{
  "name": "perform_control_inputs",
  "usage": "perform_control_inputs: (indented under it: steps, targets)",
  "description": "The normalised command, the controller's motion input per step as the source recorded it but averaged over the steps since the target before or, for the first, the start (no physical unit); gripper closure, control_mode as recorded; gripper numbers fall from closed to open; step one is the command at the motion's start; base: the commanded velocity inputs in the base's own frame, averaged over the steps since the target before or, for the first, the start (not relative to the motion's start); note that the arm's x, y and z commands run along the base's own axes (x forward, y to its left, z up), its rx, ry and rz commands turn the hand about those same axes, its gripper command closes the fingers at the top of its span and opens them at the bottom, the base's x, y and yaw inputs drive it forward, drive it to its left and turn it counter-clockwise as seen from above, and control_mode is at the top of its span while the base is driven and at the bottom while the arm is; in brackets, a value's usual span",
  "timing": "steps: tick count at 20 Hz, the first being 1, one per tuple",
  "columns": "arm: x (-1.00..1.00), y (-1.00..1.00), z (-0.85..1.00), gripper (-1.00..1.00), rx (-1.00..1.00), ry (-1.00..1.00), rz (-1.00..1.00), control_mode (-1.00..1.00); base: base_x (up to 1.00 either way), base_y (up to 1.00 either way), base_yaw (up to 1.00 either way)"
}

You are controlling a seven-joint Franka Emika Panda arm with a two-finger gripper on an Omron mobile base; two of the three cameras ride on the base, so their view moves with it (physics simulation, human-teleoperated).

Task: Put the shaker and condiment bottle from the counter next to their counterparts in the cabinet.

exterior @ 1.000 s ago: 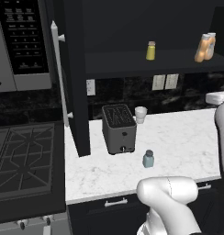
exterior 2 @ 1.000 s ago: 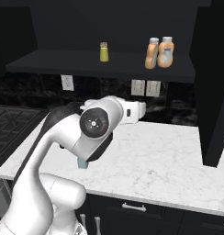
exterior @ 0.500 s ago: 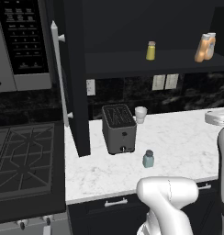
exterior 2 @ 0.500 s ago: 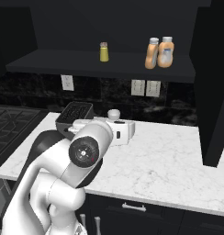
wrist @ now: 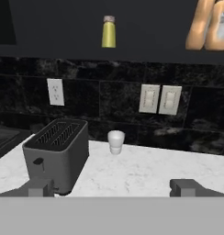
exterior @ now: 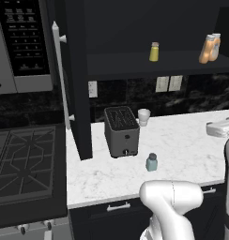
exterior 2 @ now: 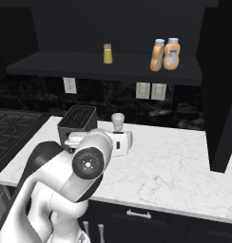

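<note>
The shaker (exterior: 151,162), pale teal with a dark cap, stands on the counter (exterior: 182,145) in front of the toaster. Well to its right and higher up, my gripper (wrist: 112,187) hovers open over the marble, its fingertips (wrist: 40,188) wide apart with nothing between them, facing the backsplash. On the cabinet shelf (exterior 2: 89,66) stand the yellow shaker (exterior 2: 107,53) and two near-alike orange bottles (exterior 2: 157,55) (exterior 2: 172,54) side by side. I cannot tell which of the two is the condiment bottle. The cabinet door (exterior: 76,79) hangs open with its pale handle (exterior: 60,75).
A dark toaster (exterior: 121,131) and a small white cup (exterior: 143,116) sit near the backsplash. A stove (exterior: 22,164) and a microwave (exterior: 22,42) are at the left. My own white arm (exterior 2: 84,171) blocks part of the counter in the right base view.
The arm has folded lower and the hand has dropped toward the counter. The jaws stay wide apart. Nothing on the counter or shelf has moved.
</note>
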Motion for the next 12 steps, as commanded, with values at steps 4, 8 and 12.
perform_control_inputs:
  steps: [4,8,12]
  targets:
    - [-0.01,0.05,-0.32,-1.0,-0.01,0.01,0.07,-1.0,0.0,0.0,0.0]
    - [-0.21,0.01,-0.43,-1.0,-0.02,0.0,0.11,-1.0,0.0,0.0,0.0]
    - [-0.07,0.01,-0.19,-1.0,0.0,0.0,0.12,-1.0,0.0,0.0,0.0]
